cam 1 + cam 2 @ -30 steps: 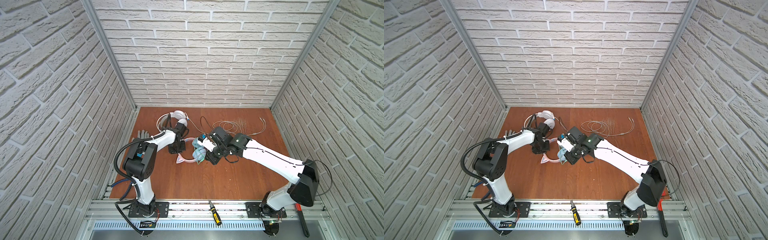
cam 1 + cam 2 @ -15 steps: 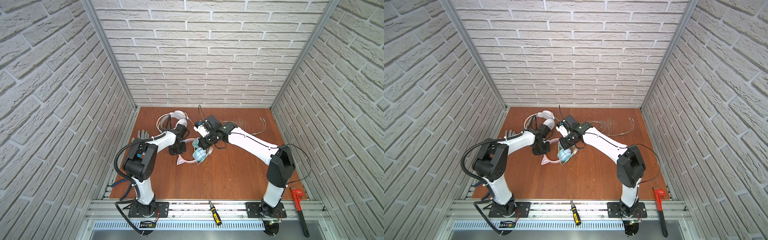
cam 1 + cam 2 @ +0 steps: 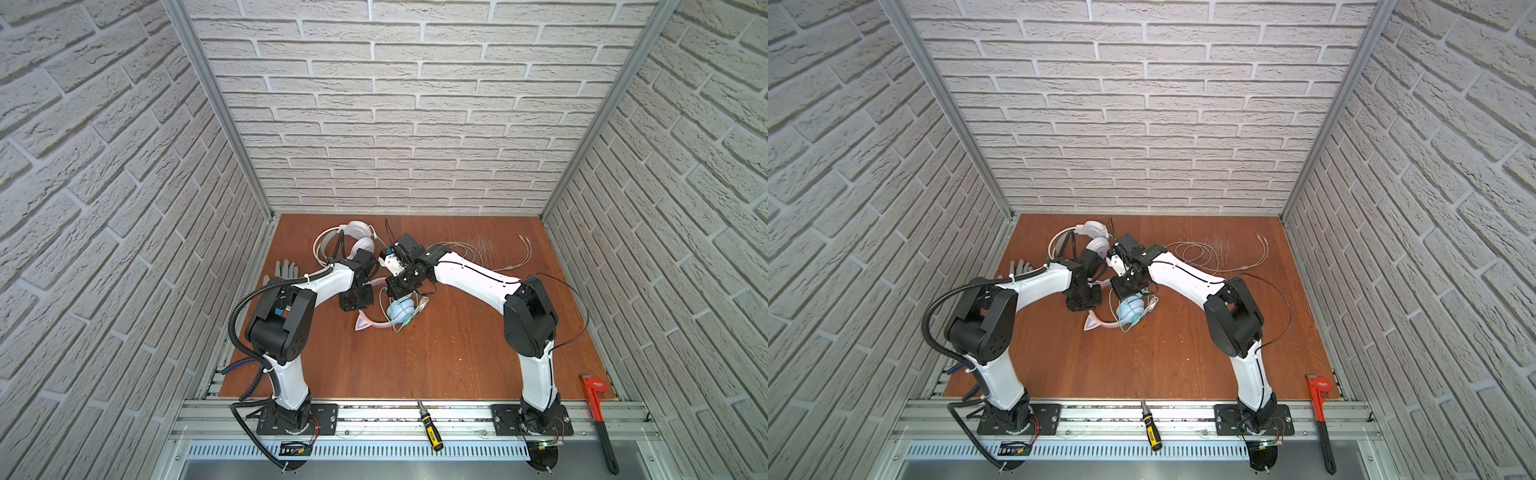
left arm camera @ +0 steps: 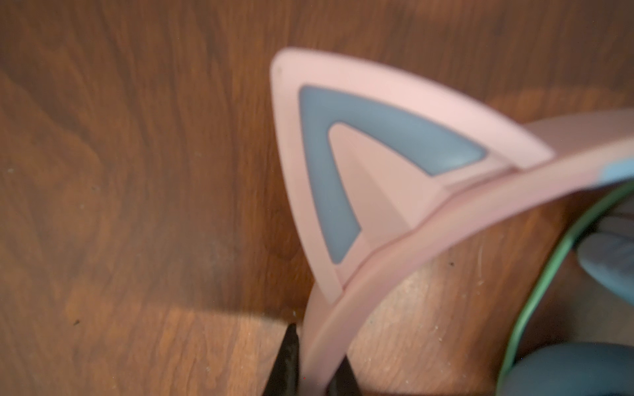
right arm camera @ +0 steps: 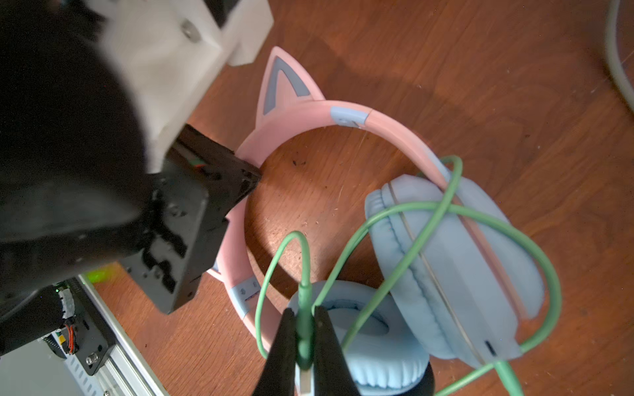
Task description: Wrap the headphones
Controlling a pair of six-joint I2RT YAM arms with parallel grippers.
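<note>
Two headphones lie on the brown wooden desk (image 3: 436, 353): the white pair (image 3: 359, 229) near the far edge, and the pink cat-ear pair with blue cups (image 3: 400, 311) in the middle. Only the wrist views show the grips: the left gripper (image 4: 319, 353) squeezes the pink band (image 4: 394, 260), and the right gripper (image 5: 303, 317) pinches the green cable (image 5: 377, 219).

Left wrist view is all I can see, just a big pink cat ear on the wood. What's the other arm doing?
Observer: The right tool is shut on the green cable, close to its end.
Operator: Is the cable wrapped around anything?
Observer: Strands of it cross over one light-blue cup; other loops hang loose beside it.
Operator: Are there more headphones?
Observer: Yes. In both top views, white headphones lie near the back wall.
</note>
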